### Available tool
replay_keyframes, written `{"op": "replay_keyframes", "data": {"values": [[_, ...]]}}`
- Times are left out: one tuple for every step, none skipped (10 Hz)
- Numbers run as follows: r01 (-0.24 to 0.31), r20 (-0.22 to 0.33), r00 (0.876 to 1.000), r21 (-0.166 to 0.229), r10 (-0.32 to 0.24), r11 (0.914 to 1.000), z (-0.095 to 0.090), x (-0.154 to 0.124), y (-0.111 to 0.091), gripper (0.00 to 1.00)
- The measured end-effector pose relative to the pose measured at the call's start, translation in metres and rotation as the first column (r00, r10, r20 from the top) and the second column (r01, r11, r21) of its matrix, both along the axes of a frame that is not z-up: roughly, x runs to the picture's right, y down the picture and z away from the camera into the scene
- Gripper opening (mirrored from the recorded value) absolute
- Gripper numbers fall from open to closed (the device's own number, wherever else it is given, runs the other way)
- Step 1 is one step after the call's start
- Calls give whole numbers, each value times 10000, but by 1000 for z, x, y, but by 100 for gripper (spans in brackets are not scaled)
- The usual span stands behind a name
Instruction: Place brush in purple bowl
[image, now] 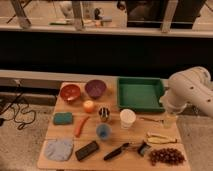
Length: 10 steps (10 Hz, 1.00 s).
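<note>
One spread gripper hangs over table's right edge, apart from brush.

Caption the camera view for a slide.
Gripper hangs open over the table's right edge; brush lies at the front, purple bowl at the back.

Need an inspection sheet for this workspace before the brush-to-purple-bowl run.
Surface: wooden table, crowded.
Job's things: brush lying near front edge; purple bowl upright at back.
Clutter: orange bowl, green tray, white cup, blue cup, carrot, black block, grapes.
Grippers: gripper open, holding nothing, over table's right side.
Cables: black cable on floor, left.
Surroundings: dark wall behind.
</note>
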State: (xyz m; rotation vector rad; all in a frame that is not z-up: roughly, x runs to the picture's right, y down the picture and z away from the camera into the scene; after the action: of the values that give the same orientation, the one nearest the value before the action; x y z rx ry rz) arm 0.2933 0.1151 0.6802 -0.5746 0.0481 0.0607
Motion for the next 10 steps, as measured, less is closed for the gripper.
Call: {"op": "replay_keyframes", "data": {"values": [[0,0,10000,0,0,10000,0,0,0,80],[-1,0,10000,0,1,10000,0,0,0,80],[-1,-1,10000,0,1,10000,0,0,0,80],[0,0,10000,0,0,10000,0,0,0,80],[0,0,10000,-1,0,10000,0,0,0,80],[0,0,10000,0,0,10000,0,0,0,80],[0,0,10000,0,0,10000,0,0,0,80],[0,0,10000,-1,0,10000,0,0,0,80],[25,-3,10000,-16,-25,10000,0,0,1,80],[198,-1,9998,-126,-198,9997,0,-2,8,80]]}}
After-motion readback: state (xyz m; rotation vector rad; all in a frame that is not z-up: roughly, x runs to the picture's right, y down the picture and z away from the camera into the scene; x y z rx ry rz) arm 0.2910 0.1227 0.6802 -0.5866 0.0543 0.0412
